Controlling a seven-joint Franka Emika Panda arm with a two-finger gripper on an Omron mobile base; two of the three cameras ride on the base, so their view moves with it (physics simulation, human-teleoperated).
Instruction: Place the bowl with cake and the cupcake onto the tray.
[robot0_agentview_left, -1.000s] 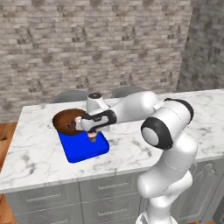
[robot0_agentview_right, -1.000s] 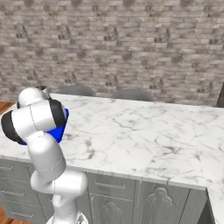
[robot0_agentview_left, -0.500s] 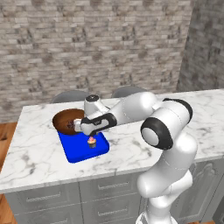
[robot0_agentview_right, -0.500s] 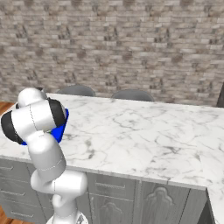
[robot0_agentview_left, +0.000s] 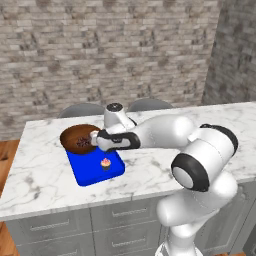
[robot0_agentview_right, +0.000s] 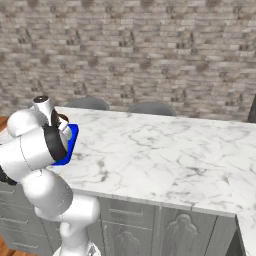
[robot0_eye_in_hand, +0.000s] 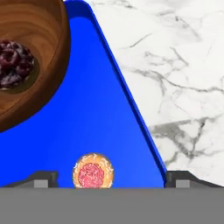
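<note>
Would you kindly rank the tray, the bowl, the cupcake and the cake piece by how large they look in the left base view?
1. The tray, largest.
2. The bowl, wide and round.
3. The cake piece in the bowl.
4. The cupcake on the tray.
The last two look close in size, so that order is unsure.

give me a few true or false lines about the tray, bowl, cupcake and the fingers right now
1. The cupcake stands on the blue tray. True.
2. The fingers are closed around the cupcake. False: they stand wide apart, and the cupcake sits free between them in the hand view.
3. The bowl holds a dark cake piece. True.
4. The bowl sits on the marble counter, well clear of the tray. False: it rests over the tray's far end.
5. The cupcake lies inside the bowl. False: it stands apart from it, on the tray.
</note>
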